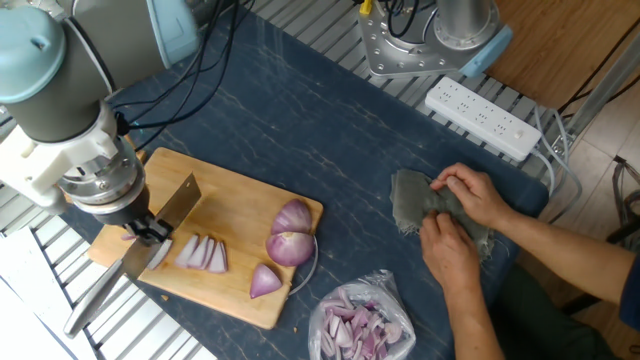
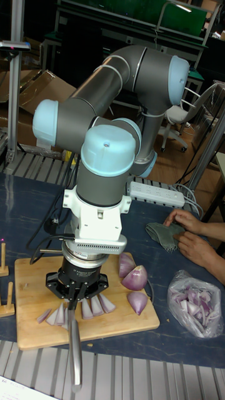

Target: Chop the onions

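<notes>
On the wooden cutting board (image 1: 235, 200) lie the onions: a fan of thin slices (image 1: 201, 253), two halves (image 1: 292, 232) near the right edge and one wedge (image 1: 264, 281). My gripper (image 1: 142, 226) hangs over the board's left end, shut on a knife (image 1: 168, 215). The blade stands among the slices and its handle (image 1: 98, 292) points off the front edge. In the tall fixed view the gripper (image 2: 76, 292) hides part of the slices (image 2: 94, 307). The halves (image 2: 132, 272) and wedge (image 2: 137, 302) sit to its right.
A person's hands (image 1: 462, 215) fold a grey cloth (image 1: 415, 200) at the right. A clear bag of onion bits (image 1: 360, 322) lies at the front. A white power strip (image 1: 482, 118) and a metal base (image 1: 410, 45) stand at the back. Wooden pegs (image 2: 5, 275) rise at the board's left.
</notes>
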